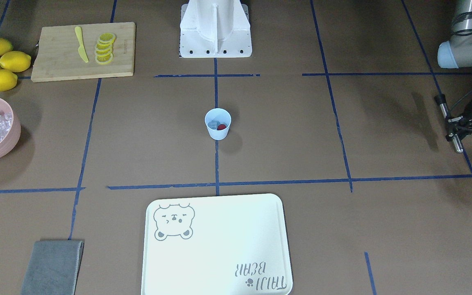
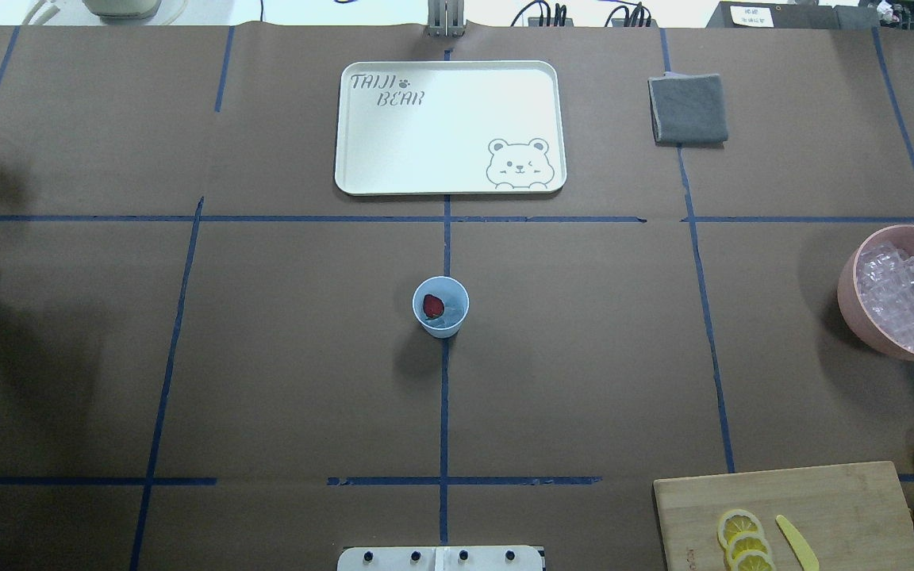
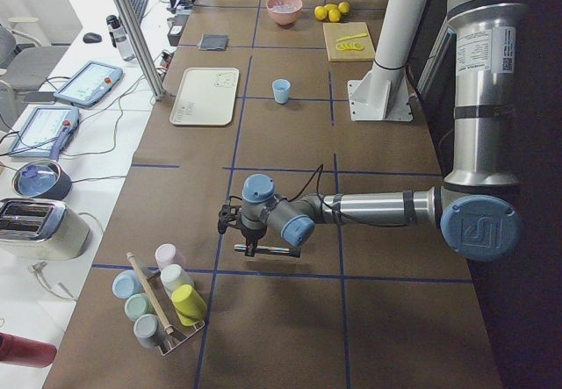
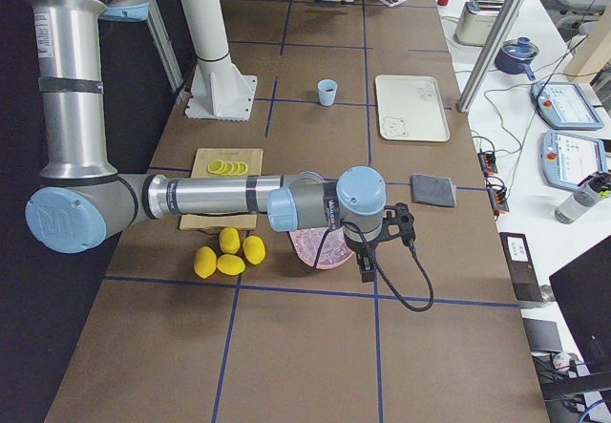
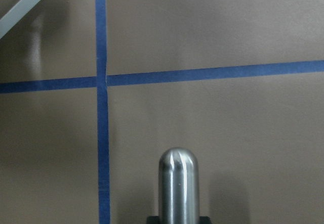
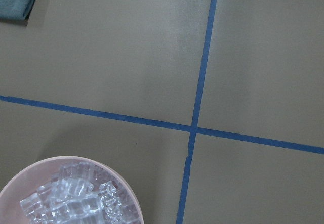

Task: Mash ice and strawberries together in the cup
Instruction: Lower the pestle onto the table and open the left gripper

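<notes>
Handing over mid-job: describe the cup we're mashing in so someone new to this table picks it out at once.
Find the white bear tray and follow the blue tape line from it toward the robot's base; the cup stands on that line at the table's centre. It is small and pale blue with a red strawberry inside, unlike the large pink bowl at the table's edge.

The left arm (image 3: 378, 206) is reaching out low, its forearm lying level above the tabletop (image 3: 378, 319). Its wrist is pointing the left pincer (image 1: 452, 124) downward. The fingers are clamping a metal rod (image 5: 178, 183), which is lying roughly level. The right arm (image 4: 210, 196) is also holding its forearm level, with the right pincer (image 4: 367, 263) hanging downward. Whether its fingers are apart or together is not clear.
</notes>
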You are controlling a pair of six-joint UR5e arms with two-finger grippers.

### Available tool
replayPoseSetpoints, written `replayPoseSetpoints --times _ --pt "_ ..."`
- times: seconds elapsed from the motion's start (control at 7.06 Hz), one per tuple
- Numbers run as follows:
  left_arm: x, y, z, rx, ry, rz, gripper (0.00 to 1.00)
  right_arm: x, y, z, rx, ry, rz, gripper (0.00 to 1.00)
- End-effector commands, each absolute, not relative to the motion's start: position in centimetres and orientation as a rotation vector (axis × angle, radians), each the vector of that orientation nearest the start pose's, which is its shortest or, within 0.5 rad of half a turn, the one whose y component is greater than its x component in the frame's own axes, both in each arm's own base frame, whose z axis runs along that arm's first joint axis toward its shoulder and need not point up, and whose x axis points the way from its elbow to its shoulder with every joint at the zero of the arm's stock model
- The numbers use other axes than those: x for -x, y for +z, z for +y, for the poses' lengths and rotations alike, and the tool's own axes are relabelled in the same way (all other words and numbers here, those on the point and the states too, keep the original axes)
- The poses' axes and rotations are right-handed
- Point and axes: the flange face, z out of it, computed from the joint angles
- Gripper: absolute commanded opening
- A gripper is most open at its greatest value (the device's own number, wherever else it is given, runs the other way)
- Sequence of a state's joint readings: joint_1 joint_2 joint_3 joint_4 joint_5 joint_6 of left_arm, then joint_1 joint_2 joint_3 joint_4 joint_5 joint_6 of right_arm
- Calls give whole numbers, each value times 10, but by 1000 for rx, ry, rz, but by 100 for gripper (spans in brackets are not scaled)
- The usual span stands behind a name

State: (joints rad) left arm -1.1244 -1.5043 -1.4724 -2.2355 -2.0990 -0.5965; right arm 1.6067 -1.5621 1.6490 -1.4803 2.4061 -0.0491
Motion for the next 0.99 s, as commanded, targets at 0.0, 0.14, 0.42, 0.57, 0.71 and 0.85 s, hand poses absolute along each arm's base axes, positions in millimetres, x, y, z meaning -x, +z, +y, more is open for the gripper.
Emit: replayPoseSetpoints --times 0.0,0.14,0.42,0.57,0.71,0.85 --pt "-133 676 -478 -189 -23 672 99 -78 601 -503 -204 -86 -818 100" --pt "-133 677 -479 -194 -22 662 100 -79 601 -503 -204 -86 -817 100" --pt "-131 673 -478 -184 -2 682 100 -80 602 -503 -205 -85 -798 100" --pt "-117 674 -478 -155 69 697 100 -80 601 -504 -208 -86 -796 100" --pt "-86 658 -493 -161 110 697 100 -80 602 -503 -207 -85 -796 100" --pt "-61 642 -498 -148 144 681 100 -80 602 -503 -207 -85 -798 100"
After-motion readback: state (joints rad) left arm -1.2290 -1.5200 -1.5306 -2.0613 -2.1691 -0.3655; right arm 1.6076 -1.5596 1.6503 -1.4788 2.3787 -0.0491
